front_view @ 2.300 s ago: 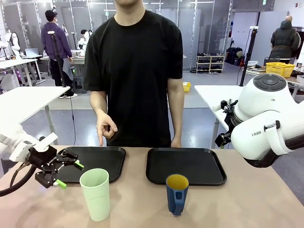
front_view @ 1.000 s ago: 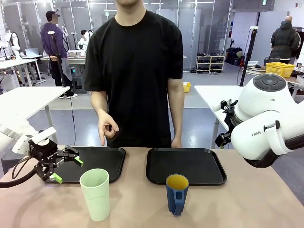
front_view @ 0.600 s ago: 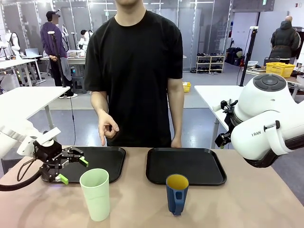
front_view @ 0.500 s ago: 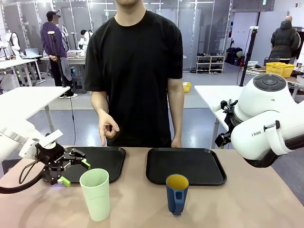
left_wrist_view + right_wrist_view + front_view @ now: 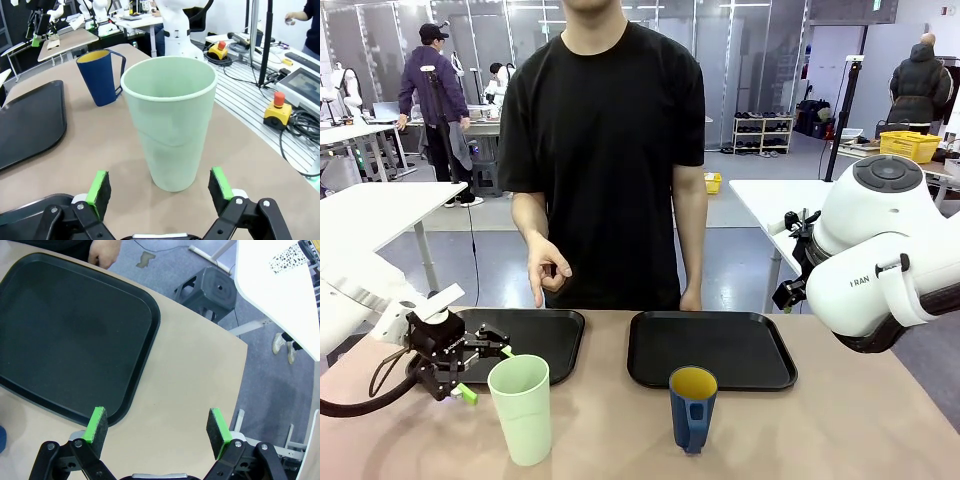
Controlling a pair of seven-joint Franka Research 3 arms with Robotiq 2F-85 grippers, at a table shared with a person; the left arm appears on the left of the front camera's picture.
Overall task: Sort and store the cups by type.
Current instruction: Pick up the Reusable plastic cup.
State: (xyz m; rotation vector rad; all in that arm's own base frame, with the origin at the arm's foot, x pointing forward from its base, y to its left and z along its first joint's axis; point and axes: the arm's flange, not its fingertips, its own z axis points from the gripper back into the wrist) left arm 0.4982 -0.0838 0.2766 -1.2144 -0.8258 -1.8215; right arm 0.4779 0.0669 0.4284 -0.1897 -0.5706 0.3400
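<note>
Pale green tumbler (image 5: 521, 408) stands upright on the table. The blue mug (image 5: 692, 408) is upright to its right, well apart. The left gripper (image 5: 486, 372) is just left of the tumbler with its fingers spread wide and clear of the wall. Two black trays (image 5: 535, 330) lie behind the tumbler. The right gripper (image 5: 157, 429) is far to the tumbler's right, also spread and holding nothing.

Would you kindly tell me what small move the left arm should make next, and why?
Probably ease the left gripper forward around the green tumbler: its jaws stand open, and the tumbler stands upright just ahead, centred between them.
</note>
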